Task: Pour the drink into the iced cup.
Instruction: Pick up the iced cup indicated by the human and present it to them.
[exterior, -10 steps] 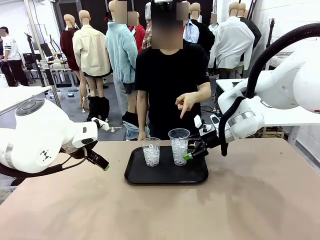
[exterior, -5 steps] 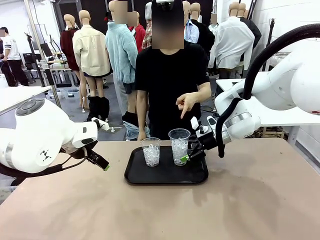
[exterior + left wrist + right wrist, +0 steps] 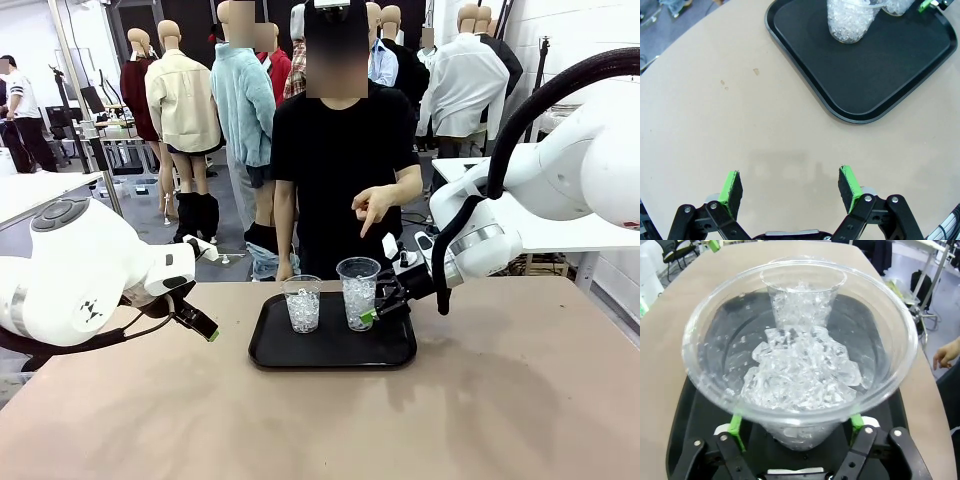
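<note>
Right wrist view: the right gripper (image 3: 795, 426) straddles the iced cup (image 3: 800, 365) low down on the black tray (image 3: 680, 445), pads (image 3: 735, 426) at its wall; whether they grip, I cannot tell. Too hard a squeeze may buckle the thin plastic or tip it. The left gripper (image 3: 790, 182) hangs wide open over the table (image 3: 715, 100).

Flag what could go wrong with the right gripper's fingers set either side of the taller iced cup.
The right gripper straddles the taller cup low down; a hard squeeze may buckle its clear wall and spill ice onto the tray. The shorter cup stands close beside it, so a sideways move could knock it. The person's hand points just above; a straight lift might meet it.
</note>
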{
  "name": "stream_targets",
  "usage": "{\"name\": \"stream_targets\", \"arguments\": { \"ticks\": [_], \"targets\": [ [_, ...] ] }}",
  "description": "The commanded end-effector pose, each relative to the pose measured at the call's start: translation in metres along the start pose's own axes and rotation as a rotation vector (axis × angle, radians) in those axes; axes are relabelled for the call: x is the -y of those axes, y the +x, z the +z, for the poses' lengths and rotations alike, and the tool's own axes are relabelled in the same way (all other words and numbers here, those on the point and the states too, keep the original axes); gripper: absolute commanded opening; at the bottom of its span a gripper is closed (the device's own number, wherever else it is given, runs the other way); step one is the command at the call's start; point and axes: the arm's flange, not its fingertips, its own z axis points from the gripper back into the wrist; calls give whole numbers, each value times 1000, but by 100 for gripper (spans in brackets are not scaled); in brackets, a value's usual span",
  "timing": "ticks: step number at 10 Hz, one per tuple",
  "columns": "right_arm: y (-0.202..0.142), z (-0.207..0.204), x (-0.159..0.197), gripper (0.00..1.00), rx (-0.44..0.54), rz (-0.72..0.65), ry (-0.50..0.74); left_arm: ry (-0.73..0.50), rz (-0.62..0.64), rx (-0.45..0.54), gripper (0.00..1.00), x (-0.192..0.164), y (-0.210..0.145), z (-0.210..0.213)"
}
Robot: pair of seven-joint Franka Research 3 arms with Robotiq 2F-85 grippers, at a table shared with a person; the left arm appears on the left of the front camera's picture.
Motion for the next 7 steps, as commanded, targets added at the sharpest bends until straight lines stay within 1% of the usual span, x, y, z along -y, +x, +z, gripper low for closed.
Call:
{"name": "stream_targets", "arguments": {
  "ticks": [1,2,5,6,7],
  "targets": [
    [1,-2,-1,57,12,-25,-20,0,3,2,100,-1,0,1],
    [0,-2,0,57,28,-42,-36,0,3,2,100,-1,0,1],
    [-1,2,2,57,51,-71,-18,0,3,2,100,-1,0,1],
    [0,2,1,57,13,-21,-12,0,3,2,100,-1,0,1],
    [0,2,1,57,13,-21,-12,0,3,2,100,-1,0,1]
  ]
}}
